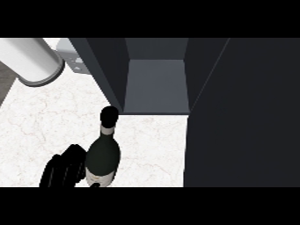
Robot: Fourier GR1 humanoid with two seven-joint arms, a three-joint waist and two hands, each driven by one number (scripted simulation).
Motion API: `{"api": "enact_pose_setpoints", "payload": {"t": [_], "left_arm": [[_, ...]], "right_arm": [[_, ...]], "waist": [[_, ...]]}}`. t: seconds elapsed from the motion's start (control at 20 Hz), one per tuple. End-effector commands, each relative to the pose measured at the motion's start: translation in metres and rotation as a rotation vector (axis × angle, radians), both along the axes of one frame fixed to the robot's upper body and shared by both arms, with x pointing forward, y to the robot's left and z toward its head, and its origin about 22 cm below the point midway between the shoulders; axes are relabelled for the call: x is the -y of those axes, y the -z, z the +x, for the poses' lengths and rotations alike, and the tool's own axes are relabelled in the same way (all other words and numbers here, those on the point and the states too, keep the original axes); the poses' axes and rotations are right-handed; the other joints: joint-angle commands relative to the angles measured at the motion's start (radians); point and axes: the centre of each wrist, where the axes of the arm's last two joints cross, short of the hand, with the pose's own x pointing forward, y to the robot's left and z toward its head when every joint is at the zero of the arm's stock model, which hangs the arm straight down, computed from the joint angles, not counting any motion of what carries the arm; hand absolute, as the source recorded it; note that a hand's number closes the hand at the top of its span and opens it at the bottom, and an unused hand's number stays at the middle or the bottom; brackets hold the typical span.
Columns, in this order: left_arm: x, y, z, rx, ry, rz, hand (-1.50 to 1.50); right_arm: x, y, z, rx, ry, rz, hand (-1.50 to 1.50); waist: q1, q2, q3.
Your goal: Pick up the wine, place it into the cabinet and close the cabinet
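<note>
Head view: dark green glass wine bottle (103, 154) tilted above white marble counter (42, 118) before an open dark grey cabinet (155, 83); black left hand (61, 169) against its side, grip unclear.

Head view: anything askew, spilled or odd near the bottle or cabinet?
Bottle looks tilted before the open cabinet, left hand beside it; no spill on the counter.

The black left hand (61, 169) sits low in the view, its fingers curled against the wine (103, 154)
</note>
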Motion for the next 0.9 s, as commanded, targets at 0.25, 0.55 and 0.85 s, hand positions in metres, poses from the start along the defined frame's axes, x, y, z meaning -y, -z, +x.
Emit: {"api": "enact_pose_setpoints", "payload": {"t": [0.25,0.55,0.85], "left_arm": [[0.026,-0.067,0.039,0.066,-0.020,0.001,1.50],[0.053,-0.107,0.072,0.033,-0.010,0.007,1.50],[0.091,-0.098,0.089,0.073,-0.045,0.065,1.50]], "right_arm": [[0.017,0.016,0.001,-0.008,-0.015,-0.010,-1.50],[0.001,0.007,-0.008,-0.011,-0.002,0.007,-1.50],[0.015,0.002,-0.018,-0.004,-0.018,-0.017,-1.50]], "waist": [[-0.007,0.001,0.000],[-0.010,0.001,0.000],[-0.014,0.001,-0.001]]}}
